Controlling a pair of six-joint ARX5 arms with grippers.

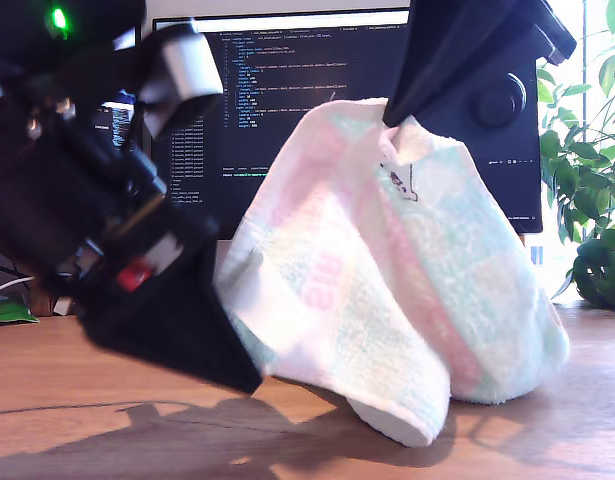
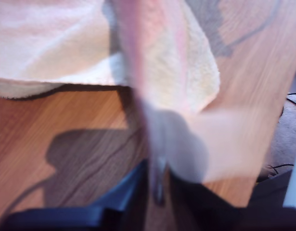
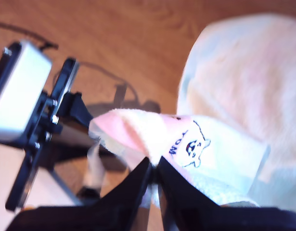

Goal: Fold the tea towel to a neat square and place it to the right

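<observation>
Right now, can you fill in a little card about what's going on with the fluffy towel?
Thing: tea towel, white with pink and mint bands, pink lettering
Where: lifted in a drooping tent, its low edges on the wooden table
My first gripper: shut on a thin bit of the towel
My second gripper: shut on the towel by the small dark printed figure
Behind: monitor with code, plant at the exterior view's right
Fold: not a neat square yet

bright daylight | window glare, exterior view's right | wrist views blurred | soft shadows
</observation>
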